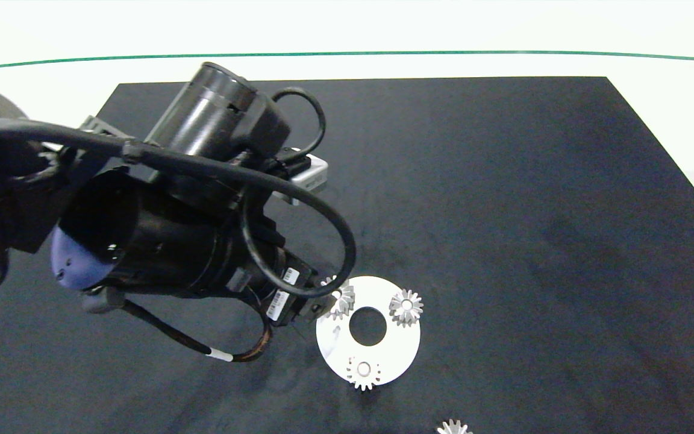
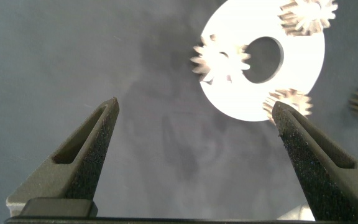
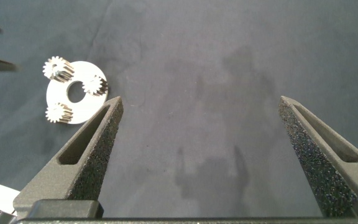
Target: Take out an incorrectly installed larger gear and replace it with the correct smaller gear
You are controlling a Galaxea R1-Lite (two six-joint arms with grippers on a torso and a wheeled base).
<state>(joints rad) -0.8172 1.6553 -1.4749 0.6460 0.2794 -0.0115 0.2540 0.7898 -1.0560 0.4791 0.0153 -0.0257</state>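
Clearly, left gripper (image 2: 194, 115) hovers, fingers wide and empty, beside the larger gear (image 1: 340, 299) seated on the disc (image 1: 377, 355), poised to pull it; right gripper (image 3: 199, 118) waits apart, fingers equally spread.

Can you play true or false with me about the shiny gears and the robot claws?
1. Three gears sit on the white ring plate. True.
2. The left claw is squeezed shut on a gear. False: its fingers are wide apart with nothing between them.
3. A loose small gear lies on the black mat, off the plate. True.
4. The right claw hangs right over the plate. False: it is open over bare mat, with the plate off to one side.
5. The larger gear has already been taken off the plate. False: it sits on the plate's edge, next to the left arm's tip.
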